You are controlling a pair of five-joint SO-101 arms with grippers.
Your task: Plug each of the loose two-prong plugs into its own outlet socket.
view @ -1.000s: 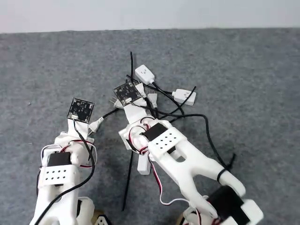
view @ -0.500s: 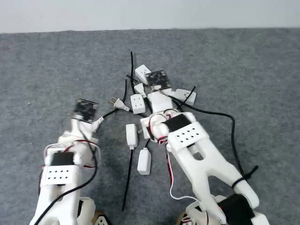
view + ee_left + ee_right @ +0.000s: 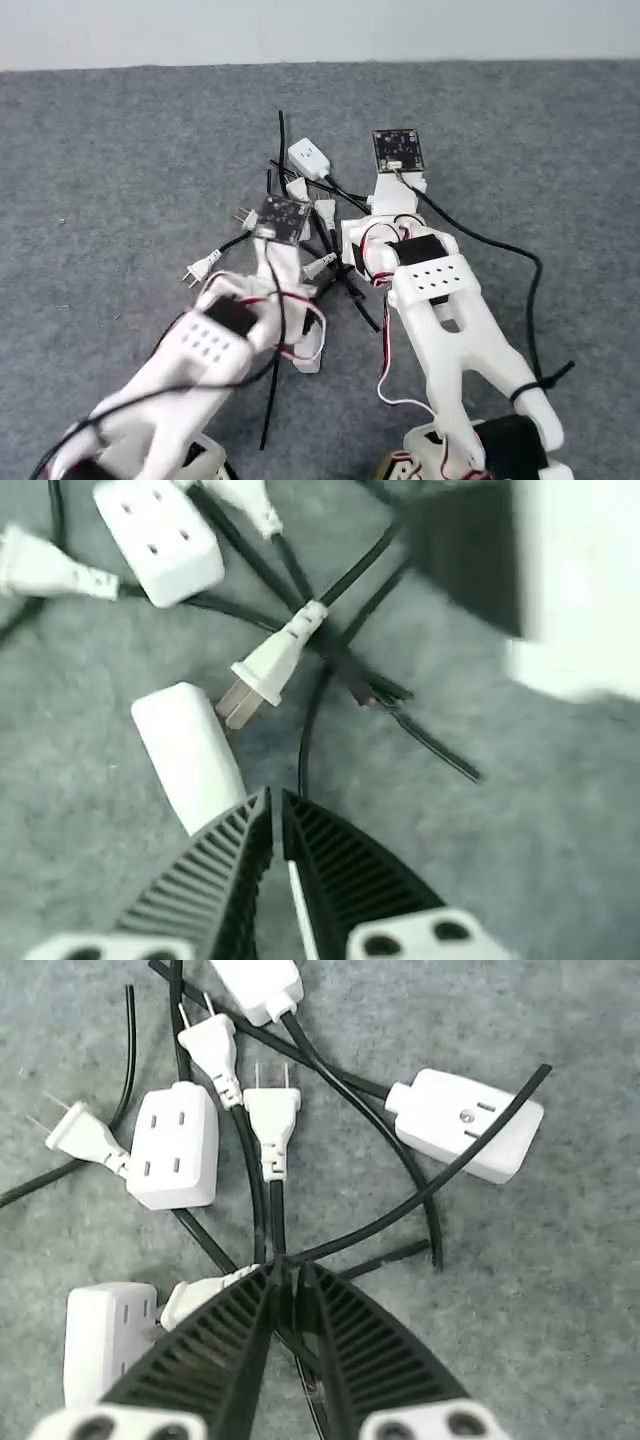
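Note:
Several white two-prong plugs and white socket blocks lie tangled with black cords on the grey carpet. Seen from the right wrist, two plugs (image 3: 272, 1112) (image 3: 213, 1043) lie side by side between a two-outlet socket (image 3: 176, 1146) and a longer socket (image 3: 466, 1123). My right gripper (image 3: 286, 1272) is shut, its tips over a crossing of cords; a grip on one cannot be made out. My left gripper (image 3: 276, 802) is shut just above the carpet, beside a socket block (image 3: 188, 752) and short of a loose plug (image 3: 264, 670). From above, a socket (image 3: 309, 159) lies at the far end of the tangle.
Another plug (image 3: 204, 268) lies loose to the left of the left arm (image 3: 205, 345). The right arm (image 3: 435, 290) stands close beside it over the tangle. A thin cable (image 3: 530, 290) loops along the right arm's outer side. Bare carpet lies left and right.
The left arm has swung right, in over the tangle. The right arm has swung right and farther out, off the middle of the tangle. A plug and cords it had covered now show.

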